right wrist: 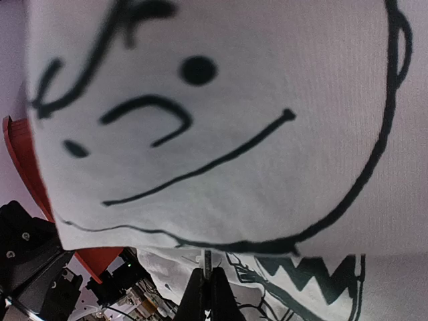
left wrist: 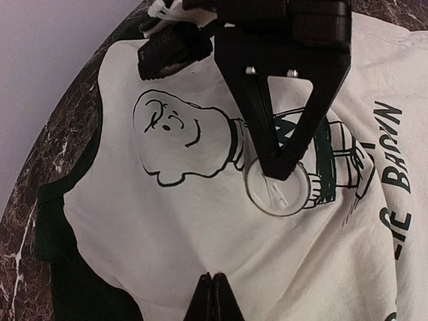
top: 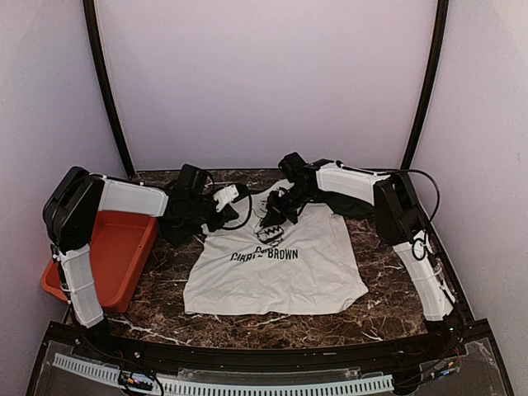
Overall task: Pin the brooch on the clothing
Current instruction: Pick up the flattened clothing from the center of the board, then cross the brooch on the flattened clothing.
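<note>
T-shirt [top: 276, 264], white with dark green sleeves and collar, lies spread on a dark marble table [top: 379, 272]. Its hem is toward the arm bases and its collar toward the back wall. The front carries a black line drawing of a cartoon boy and lettering that ends in "BROWN". An orange-red bin [top: 115, 247] sits at the table's left edge, apart from the shirt.

Both arms reach in over the upper part of the shirt. The right gripper [left wrist: 284, 167] comes down onto the boy's zigzag-striped torso, its two black fingers pressed together into a point. That point touches a clear round brooch [left wrist: 277, 194], which lies flat on the fabric just beside the drawn head. The fingertips meet on the far half of the disc, close to its centre. Whether they pinch part of the brooch or only press on it cannot be told. In the right wrist view a thin pale sliver shows just past the closed fingertips, too small to identify. A fold of shirt bearing the boy's face sits close to that lens and fills most of the picture.

The left gripper [left wrist: 210, 297] hovers over white fabric near the dark green sleeve. Its jaws are shut tight with nothing visible between them, well apart from the brooch.
</note>
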`<action>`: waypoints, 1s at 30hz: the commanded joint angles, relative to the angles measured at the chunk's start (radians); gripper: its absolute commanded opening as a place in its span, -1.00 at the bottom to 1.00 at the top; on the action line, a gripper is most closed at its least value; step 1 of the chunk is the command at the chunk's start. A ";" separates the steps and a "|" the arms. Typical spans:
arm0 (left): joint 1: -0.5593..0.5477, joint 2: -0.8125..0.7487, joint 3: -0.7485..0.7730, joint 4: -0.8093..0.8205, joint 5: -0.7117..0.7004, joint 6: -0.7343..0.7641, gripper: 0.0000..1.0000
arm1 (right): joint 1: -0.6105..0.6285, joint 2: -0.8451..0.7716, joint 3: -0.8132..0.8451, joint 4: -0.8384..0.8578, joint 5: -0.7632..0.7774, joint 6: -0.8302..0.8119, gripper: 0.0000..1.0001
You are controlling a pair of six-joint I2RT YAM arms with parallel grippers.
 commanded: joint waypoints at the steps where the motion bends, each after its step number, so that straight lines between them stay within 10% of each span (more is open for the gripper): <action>1: -0.013 -0.056 -0.033 0.041 -0.009 0.047 -0.99 | 0.002 0.025 0.029 0.000 -0.073 0.017 -1.00; 30: -0.059 -0.072 -0.087 0.074 -0.022 0.111 -0.99 | -0.011 0.035 -0.001 0.143 -0.198 0.118 -1.00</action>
